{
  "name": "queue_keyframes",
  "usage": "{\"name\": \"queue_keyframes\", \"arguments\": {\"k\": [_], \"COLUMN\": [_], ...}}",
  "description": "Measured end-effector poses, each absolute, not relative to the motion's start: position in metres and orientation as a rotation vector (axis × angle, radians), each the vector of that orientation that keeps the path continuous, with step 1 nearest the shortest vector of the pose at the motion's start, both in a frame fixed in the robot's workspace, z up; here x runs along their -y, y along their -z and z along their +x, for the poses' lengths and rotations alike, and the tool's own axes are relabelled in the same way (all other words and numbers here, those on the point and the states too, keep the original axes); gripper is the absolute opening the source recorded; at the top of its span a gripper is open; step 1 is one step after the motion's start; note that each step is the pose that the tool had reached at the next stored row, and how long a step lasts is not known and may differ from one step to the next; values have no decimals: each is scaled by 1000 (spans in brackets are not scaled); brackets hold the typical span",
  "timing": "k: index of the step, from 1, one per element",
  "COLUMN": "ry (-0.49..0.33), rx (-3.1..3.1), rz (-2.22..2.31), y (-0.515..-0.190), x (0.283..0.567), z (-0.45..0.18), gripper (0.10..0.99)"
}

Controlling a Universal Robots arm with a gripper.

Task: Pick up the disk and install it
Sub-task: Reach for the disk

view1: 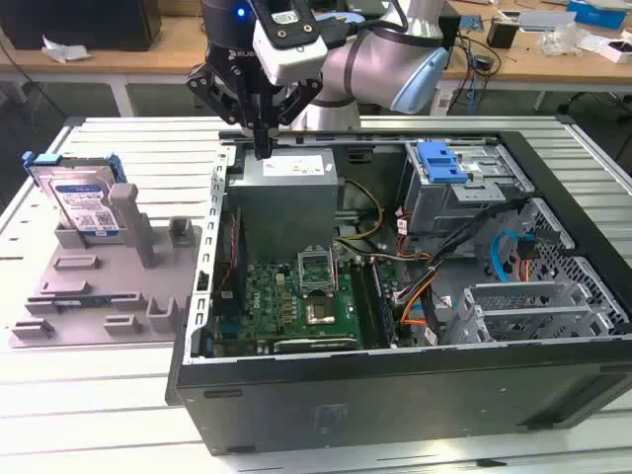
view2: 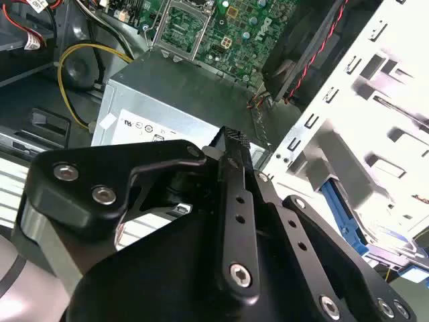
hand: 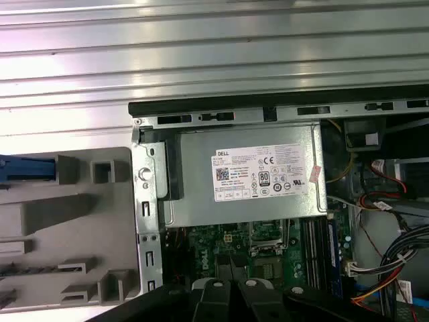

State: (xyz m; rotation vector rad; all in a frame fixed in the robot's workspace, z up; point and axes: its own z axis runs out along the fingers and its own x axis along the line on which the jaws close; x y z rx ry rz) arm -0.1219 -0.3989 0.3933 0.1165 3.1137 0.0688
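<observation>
Fingers (view1: 262,138), closed and empty over the computer case (view1: 395,395) at upper centre, probably need opening wide to grip the disk (view1: 84,202), standing at left, squarely.

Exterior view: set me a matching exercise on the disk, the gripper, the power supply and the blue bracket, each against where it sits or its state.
Things:
1. disk
2. gripper
3. power supply
4. blue bracket

Places or states:
A. on top of the drive cage, toward the exterior view's right
B. over the edge of the computer case, shut, holding nothing
C. standing in the grey fixture outside the case
D. grey box inside the case, white label on top

Pairs: 1-C, 2-B, 3-D, 4-A
</observation>
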Motion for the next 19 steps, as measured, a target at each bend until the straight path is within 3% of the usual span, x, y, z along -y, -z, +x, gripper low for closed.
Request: {"name": "queue_keyframes", "arguments": {"k": [19], "ry": [-69], "rx": [-3114], "rz": [117], "y": [-393], "x": [388], "z": [-137], "gripper": [106]}}
